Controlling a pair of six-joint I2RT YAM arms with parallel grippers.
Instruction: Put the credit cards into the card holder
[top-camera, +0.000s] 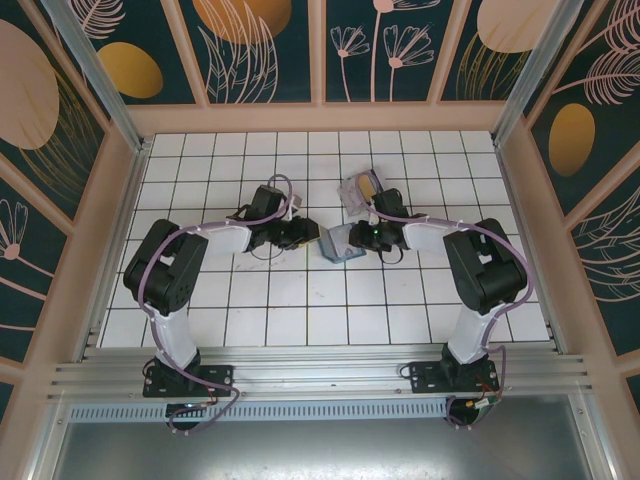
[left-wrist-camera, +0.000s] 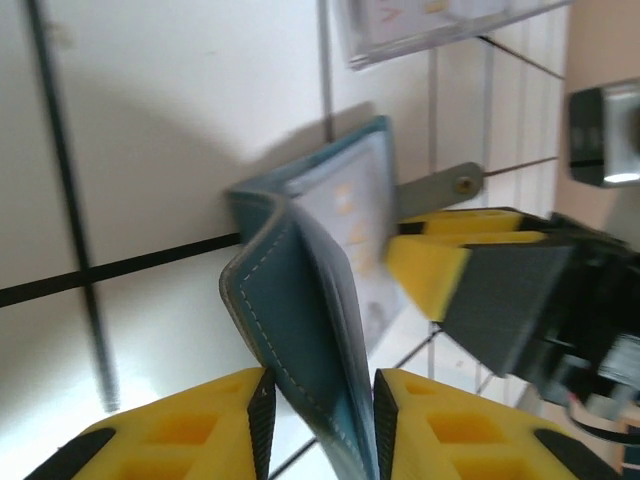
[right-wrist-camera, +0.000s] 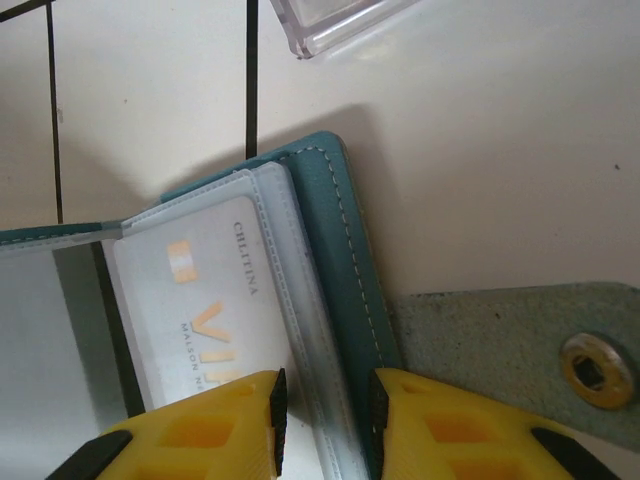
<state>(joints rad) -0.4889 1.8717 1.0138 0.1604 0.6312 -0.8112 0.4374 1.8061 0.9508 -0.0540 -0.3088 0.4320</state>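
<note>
Wallet (top-camera: 336, 243) is sitting half open in the middle of the table (top-camera: 300, 320), and both claws are part open at it.

I am watching my left claw (left-wrist-camera: 320, 400) sitting part open around one blue leaf, which is standing up on its edge. My right claw (right-wrist-camera: 322, 400) is part open over the other leaf, the one with the clear pockets. One pale card (right-wrist-camera: 205, 300) with gold letters is sitting inside a pocket. The other cards (top-camera: 362, 190) are lying just behind the wallet, close to it but apart. A grey strap (right-wrist-camera: 480, 340) with a round snap is lying flat beside the wallet.
</note>
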